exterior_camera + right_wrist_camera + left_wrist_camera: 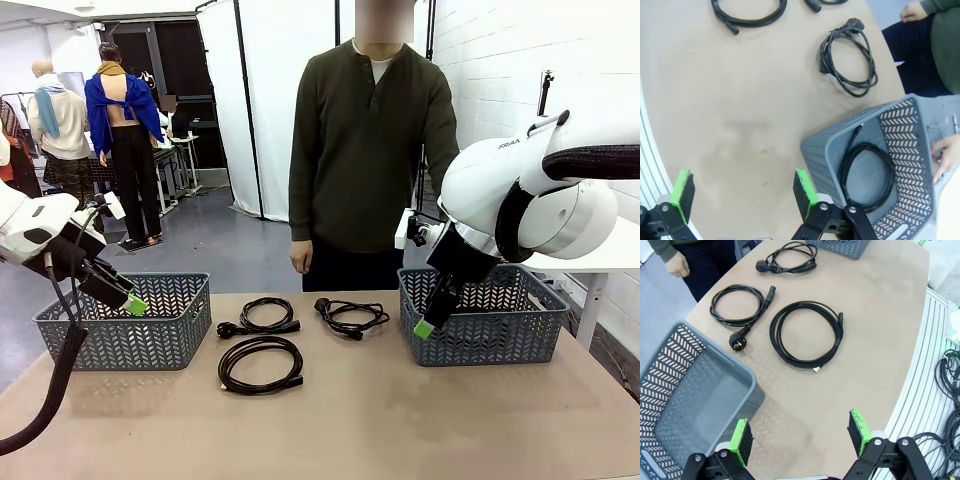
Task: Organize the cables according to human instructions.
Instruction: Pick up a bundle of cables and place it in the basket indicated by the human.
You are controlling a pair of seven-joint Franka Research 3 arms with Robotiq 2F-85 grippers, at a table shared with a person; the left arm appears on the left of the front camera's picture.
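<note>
Front: three cables lie mid-table between two baskets, near coil largest; left tool hangs by the left basket, right tool by the right basket. Left wrist: that tool gapes wide, holding nothing. Right wrist: likewise wide and empty; a fourth cable sits in its basket. The cords look light, limp, springy (coils may unwind), so I'd pinch across bundled strands, not a plug.
</note>
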